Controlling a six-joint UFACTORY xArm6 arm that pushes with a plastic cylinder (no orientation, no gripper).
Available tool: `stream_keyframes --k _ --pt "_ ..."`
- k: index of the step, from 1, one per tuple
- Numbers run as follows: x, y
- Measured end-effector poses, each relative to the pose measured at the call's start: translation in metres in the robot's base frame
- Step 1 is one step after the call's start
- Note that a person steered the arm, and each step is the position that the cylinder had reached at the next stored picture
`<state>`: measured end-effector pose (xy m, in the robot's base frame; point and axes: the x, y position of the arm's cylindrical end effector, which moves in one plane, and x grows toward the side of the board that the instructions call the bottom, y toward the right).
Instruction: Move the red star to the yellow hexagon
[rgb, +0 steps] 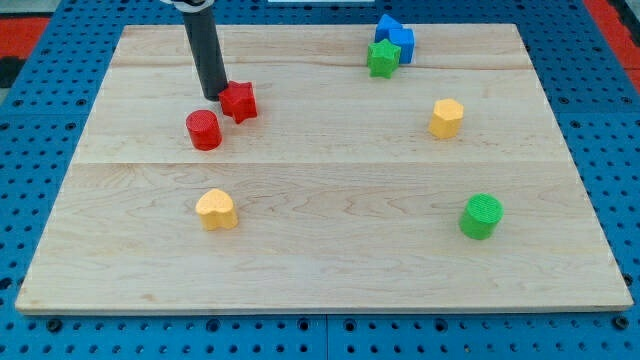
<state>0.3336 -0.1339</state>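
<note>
I have no fingers, so my tip (214, 97) touches the red plastic star (239, 101) at its nine o'clock, ready to push toward the yellow plastic hexagon (446, 117) at three o'clock.

A straight, dark grey cylindrical rod with a smooth matte surface, uniform in width, its upper end cut off by the frame; my tip (214, 97) ends bluntly.

Tip (215, 96) touches star (239, 101) on its left; cylinder (203, 130) just below; hexagon (447, 117) far right; heart (216, 209) toward bottom.
</note>
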Motion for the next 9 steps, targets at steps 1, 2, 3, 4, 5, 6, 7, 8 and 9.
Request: stream_keyframes --k 1,2,3,4,5,6,7,8,9 --pt "0.010 0.001" --pt "0.014 0.027" --pt "0.046 0.056" --pt "0.057 0.095" --pt "0.015 0.109" --pt "-0.013 0.114" --pt "-0.019 0.131" --pt "-0.006 0.159" --pt "0.004 0.188"
